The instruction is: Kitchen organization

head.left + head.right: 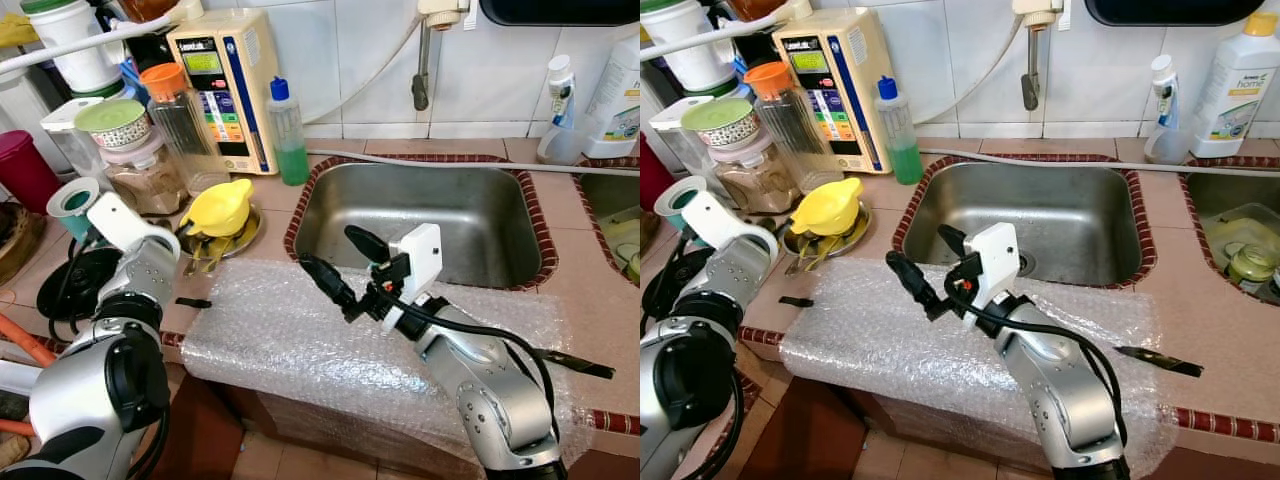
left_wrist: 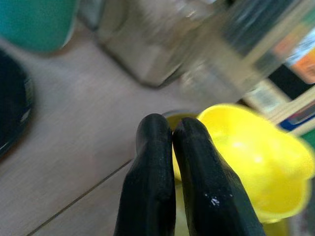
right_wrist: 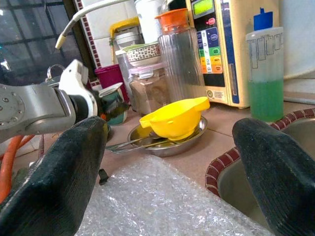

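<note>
Hovering over a sheet of bubble wrap (image 1: 330, 345) spread on the counter's front edge, the right gripper (image 1: 340, 262) has its two black fingers spread wide apart and nothing between them; it sits just in front of the stainless steel sink (image 1: 425, 215) and points toward the robot's left. The left gripper (image 2: 172, 147) has its fingers pressed together with nothing held, its tips close to a yellow funnel-shaped strainer (image 1: 220, 207). That strainer rests in a shallow metal dish (image 3: 170, 142) along with some cutlery (image 3: 130, 142), on the tiled counter (image 1: 270, 215) to the left of the sink. Behind the dish stand a clear ribbed jar with an orange lid (image 1: 178, 120), a jar of brown powder (image 1: 145, 175) with a patterned bowl (image 1: 115, 122) stacked on top, and a cream-coloured water appliance (image 1: 225, 85) against the wall. A bottle of green liquid with a blue cap (image 1: 287, 132) stands just beside the sink's back left corner. A teal cup (image 1: 72, 205) stands near the left arm. A strip of black tape lies on the counter at the bubble wrap's right end. White cleaner bottles (image 1: 1230, 85) stand at the back right.
</note>
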Available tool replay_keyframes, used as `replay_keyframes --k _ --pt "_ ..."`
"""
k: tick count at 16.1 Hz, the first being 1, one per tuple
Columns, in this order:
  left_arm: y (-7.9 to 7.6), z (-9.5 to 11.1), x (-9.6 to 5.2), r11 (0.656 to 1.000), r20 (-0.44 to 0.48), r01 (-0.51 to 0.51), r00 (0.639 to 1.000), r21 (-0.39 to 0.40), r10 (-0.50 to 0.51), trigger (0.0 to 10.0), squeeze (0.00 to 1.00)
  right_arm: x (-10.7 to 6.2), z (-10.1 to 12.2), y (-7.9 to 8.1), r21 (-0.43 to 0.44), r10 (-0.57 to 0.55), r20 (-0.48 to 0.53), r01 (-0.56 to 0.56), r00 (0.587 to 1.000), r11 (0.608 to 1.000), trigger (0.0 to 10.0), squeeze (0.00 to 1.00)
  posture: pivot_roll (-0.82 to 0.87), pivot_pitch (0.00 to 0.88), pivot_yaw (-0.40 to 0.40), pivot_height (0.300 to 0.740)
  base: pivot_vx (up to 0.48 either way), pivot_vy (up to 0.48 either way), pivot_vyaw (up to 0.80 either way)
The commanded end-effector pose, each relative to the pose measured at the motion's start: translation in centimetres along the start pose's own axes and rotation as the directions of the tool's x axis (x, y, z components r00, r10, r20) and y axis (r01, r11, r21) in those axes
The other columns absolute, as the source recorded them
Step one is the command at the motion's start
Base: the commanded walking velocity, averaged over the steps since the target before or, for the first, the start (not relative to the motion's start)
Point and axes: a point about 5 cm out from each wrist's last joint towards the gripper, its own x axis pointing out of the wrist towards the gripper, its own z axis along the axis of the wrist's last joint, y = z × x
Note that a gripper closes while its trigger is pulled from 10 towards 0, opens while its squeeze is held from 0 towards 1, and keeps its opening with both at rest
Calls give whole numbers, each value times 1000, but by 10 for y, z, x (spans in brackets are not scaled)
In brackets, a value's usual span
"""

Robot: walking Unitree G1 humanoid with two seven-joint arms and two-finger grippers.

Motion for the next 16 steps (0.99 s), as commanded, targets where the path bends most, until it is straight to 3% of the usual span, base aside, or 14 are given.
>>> replay_keyframes --k 1,2,5,6,7,8,9,10,12,15,16 --pt "-14 13 0 998 60 53 997 23 -54 10000 1000 2 5 2 -4 -7 27 7 1000 1000 10000 0 55 0 180 740 0 0 0" --pt "-17 14 -1 996 80 72 994 44 -75 10000 1000 1 6 2 -4 -23 37 23 999 1000 10000 0 55 0 180 740 0 0 0" --pt "-26 10 -11 963 176 142 967 231 -185 10000 1000 -1 12 -5 -25 -110 78 113 991 993 10000 0 54 0 181 740 0 0 0" --pt "-26 11 -13 956 205 148 958 253 -202 10000 1000 -1 12 -7 -31 -123 83 126 989 992 10000 0 54 0 180 740 0 0 0" --pt "-27 13 -19 939 257 156 936 305 -240 10000 1000 -1 14 -11 -40 -146 92 151 985 988 10000 0 59 0 176 740 0 0 0" --pt "-30 17 -30 895 319 171 893 411 -317 10000 1000 -2 17 -16 -57 -185 108 192 977 980 10000 0 65 0 171 740 0 0 0" --pt "-33 16 -39 867 341 188 864 462 -369 10000 1000 -4 19 -22 -77 -234 120 244 965 967 10000 0 69 0 168 740 0 0 0" --pt "-35 14 -46 835 346 198 843 513 -412 10000 1000 -5 21 -27 -75 -272 131 283 953 956 10000 0 72 0 164 740 0 0 0" --pt "-34 -11 -66 792 272 277 835 544 -479 10000 1000 -13 26 -43 -97 -395 164 413 904 906 10000 0 79 0 157 740 0 0 0" --pt "-39 -37 -89 685 187 356 790 636 -584 10000 1000 -20 29 -53 -91 -463 170 482 870 871 10000 0 75 0 159 740 0 0 0" --pt "-39 -44 -93 672 163 365 793 645 -587 10000 1000 -21 30 -55 -96 -473 172 492 864 865 10000 0 72 0 162 740 0 0 0"
